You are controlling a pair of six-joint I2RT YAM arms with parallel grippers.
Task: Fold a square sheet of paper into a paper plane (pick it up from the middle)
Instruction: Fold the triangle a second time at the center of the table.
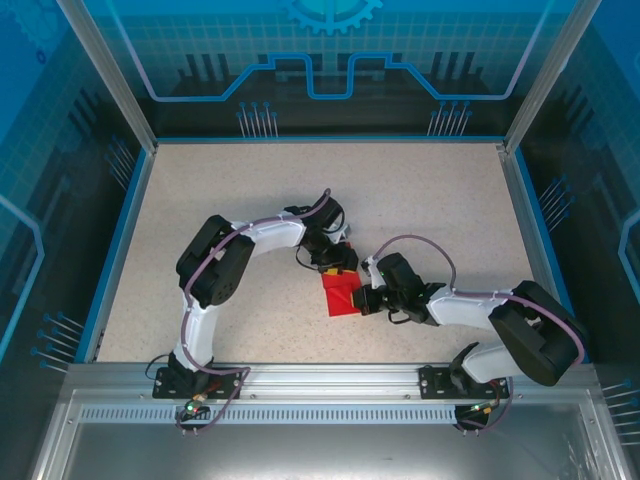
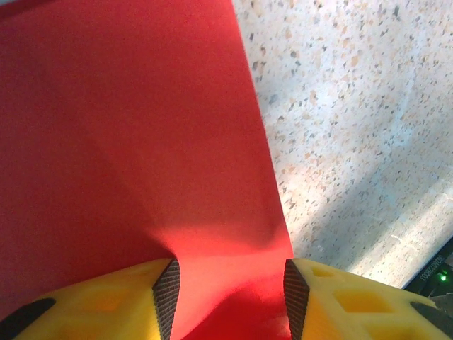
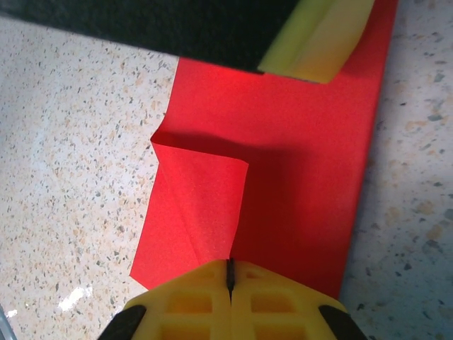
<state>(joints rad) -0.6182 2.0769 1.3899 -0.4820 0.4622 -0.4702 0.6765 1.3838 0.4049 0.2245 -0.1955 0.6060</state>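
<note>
Your red sheet of paper (image 1: 338,298) lies on the speckled counter (image 1: 250,200) near its middle, a little toward 6 o'clock in the top view. The left tool (image 2: 230,283) sits at the sheet's 12 o'clock edge and the right tool (image 3: 228,280) at its 3 o'clock edge.

The left tool is wide: its yellow fingers stand apart on the paper with flat red showing between them, so it seems to be pinning the sheet rather than gripping it. The right tool is closed tight, and a folded flap (image 3: 202,205) runs straight into its tips, so it looks pinched on the paper.

You are early in the job. One corner is turned over with a crease along the flap, and the sheet is already folded in half along a centre crease. There is no pointed nose or wings yet, so most folds remain.
</note>
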